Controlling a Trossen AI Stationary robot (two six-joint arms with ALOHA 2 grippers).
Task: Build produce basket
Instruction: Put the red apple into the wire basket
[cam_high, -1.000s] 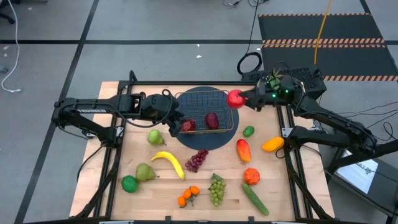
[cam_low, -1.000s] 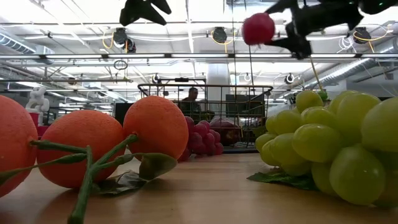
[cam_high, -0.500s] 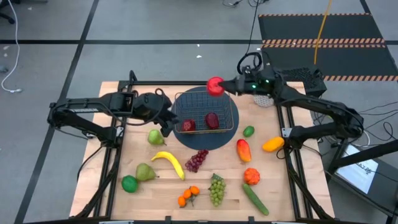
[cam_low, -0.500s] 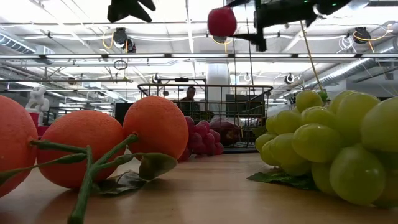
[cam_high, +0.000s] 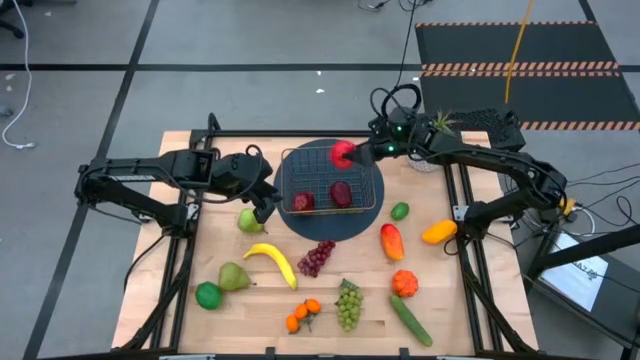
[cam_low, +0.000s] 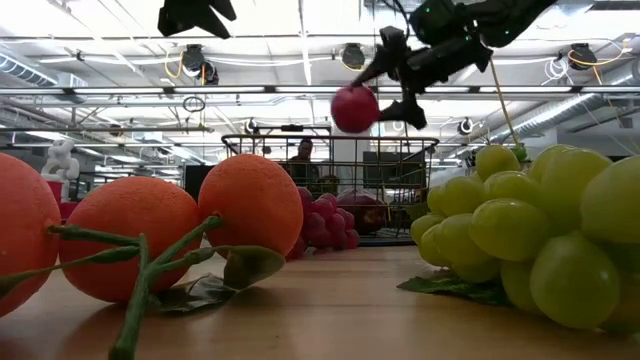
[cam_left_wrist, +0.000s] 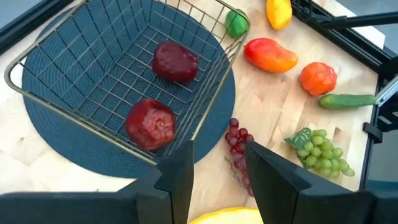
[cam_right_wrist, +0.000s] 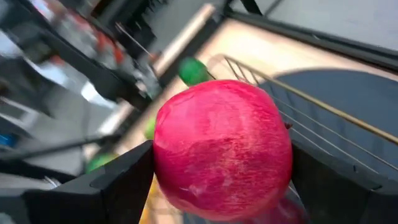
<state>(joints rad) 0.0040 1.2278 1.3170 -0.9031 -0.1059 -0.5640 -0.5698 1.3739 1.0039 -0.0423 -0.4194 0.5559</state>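
The wire basket (cam_high: 362, 180) stands on a round dark mat (cam_high: 330, 225) at the table's far middle. Two dark red fruits (cam_high: 303, 201) (cam_high: 341, 193) lie in it; they also show in the left wrist view (cam_left_wrist: 150, 124) (cam_left_wrist: 175, 61). My right gripper (cam_high: 352, 153) is shut on a red apple (cam_high: 343, 152) above the basket's far part; in the low view the apple (cam_low: 354, 108) hangs just above the basket's rim (cam_low: 330, 139). My left gripper (cam_high: 265, 203) is open and empty, left of the basket and above a green pear (cam_high: 250, 219). My right gripper pinches the red apple by two opposite sides (cam_right_wrist: 163, 155) between its two fingers (cam_right_wrist: 124, 183). The fingers come from the table's right, slanting down. The apple is lifted clear, above the basket.
Loose produce lies on the near half of the table: banana (cam_high: 272, 262), purple grapes (cam_high: 317, 257), green grapes (cam_high: 348, 304), oranges (cam_high: 303, 316), a second pear (cam_high: 233, 277), limes (cam_high: 207, 295) (cam_high: 399, 211), mango (cam_high: 391, 241), cucumber (cam_high: 410, 320), peppers (cam_high: 438, 232) (cam_high: 404, 283).
My right gripper has carried the apple toward the table's left, from beyond the basket's far right corner to above its far part, and then down toward the rim. My left gripper has drawn back toward the table's left, off the basket's left edge.
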